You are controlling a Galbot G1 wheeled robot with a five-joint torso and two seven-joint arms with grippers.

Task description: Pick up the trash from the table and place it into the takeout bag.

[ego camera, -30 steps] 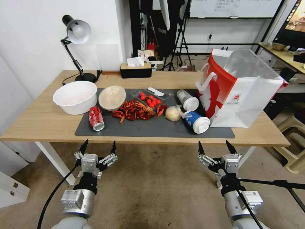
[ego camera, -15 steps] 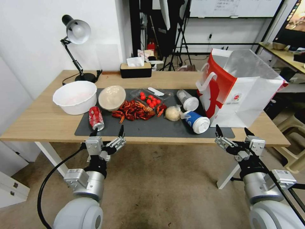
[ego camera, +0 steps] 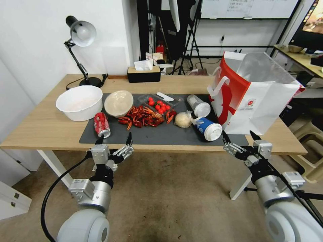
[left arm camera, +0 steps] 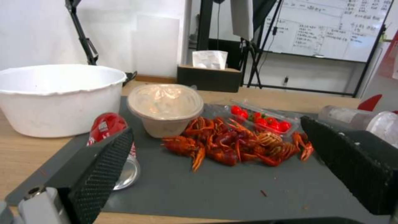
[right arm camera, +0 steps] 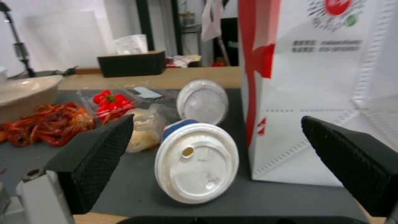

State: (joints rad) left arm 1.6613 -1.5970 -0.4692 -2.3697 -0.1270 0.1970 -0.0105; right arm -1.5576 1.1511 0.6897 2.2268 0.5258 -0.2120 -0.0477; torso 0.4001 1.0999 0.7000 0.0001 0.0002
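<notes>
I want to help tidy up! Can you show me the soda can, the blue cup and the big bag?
soda can [ego camera: 101,125], head view, its red side.
blue cup [right arm camera: 197,162], right wrist view, its white lid.
big bag [ego camera: 265,109], head view, its white front.

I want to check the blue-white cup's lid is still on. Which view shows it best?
The right wrist view: the blue-white cup lies on its side, lid facing the camera, seated. The head view shows it small, beside the takeout bag.
</notes>
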